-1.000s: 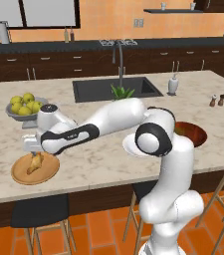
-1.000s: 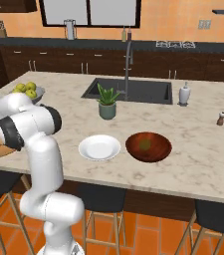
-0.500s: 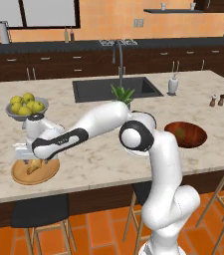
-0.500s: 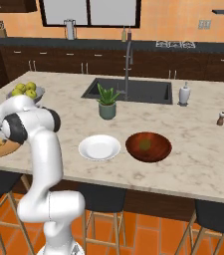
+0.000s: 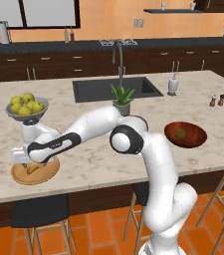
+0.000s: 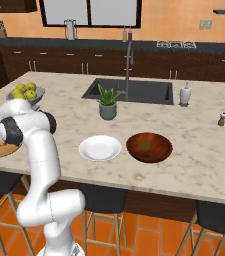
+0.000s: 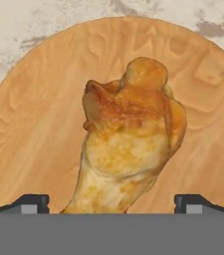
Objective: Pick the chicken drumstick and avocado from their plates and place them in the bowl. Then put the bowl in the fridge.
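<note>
The end effector point(image 7: 111, 203) stands wide open, its two dark fingertips point(image 7: 30, 203) far apart at either side of the chicken drumstick point(image 7: 128, 144), not touching it. The drumstick lies between them on the wooden plate point(image 7: 29, 129), its thick meaty end pointing away from the hand and its paler narrow end nearest the hand. In the left base view the end effector point(image 5: 30, 163) hangs low over that wooden plate point(image 5: 44, 174), which sits at the near left of the marble counter point(image 5: 83, 164), with the drumstick point(image 5: 33, 169) just under the hand.

Behind the plate stands a grey footed fruit bowl point(image 5: 25, 110) piled with yellow-green fruit. Well apart to the right, the white plate point(image 6: 100, 148) is bare and lies just beside the reddish-brown wooden bowl point(image 6: 149, 147). Inside that bowl rests the avocado point(image 6: 145, 144). A potted plant point(image 6: 107, 102) stands in front of the sink point(image 6: 129, 91).
</note>
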Motion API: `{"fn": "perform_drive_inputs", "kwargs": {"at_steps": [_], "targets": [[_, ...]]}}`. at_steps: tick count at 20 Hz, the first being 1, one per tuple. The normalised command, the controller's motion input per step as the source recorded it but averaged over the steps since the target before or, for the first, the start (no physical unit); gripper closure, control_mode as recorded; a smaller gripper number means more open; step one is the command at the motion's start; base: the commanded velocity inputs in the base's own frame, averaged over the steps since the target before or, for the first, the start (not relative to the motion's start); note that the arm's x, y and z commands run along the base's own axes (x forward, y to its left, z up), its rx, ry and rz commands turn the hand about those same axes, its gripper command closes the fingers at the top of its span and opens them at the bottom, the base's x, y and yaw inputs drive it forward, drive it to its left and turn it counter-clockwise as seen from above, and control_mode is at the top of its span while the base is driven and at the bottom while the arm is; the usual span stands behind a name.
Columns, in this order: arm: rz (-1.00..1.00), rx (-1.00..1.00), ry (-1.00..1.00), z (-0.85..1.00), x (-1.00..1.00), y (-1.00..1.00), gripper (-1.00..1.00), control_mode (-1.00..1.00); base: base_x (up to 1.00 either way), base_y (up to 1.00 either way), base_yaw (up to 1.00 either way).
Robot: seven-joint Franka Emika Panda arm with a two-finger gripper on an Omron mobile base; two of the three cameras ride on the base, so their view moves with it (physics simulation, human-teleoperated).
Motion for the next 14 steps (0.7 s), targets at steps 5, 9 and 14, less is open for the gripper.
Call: {"fn": "perform_drive_inputs", "kwargs": {"at_steps": [5, 9, 14], "targets": [[0.03, 0.0, 0.0, -0.42, 0.07, 0.0, -1.0, -1.0, 0.0, 0.0, 0.0], [0.01, -0.01, 0.0, -0.4, 0.09, 0.03, 1.0, -1.0, 0.0, 0.0, 0.0], [0.0, 0.02, 0.0, -0.01, -0.26, -0.19, 1.0, -1.0, 0.0, 0.0, 0.0]]}}
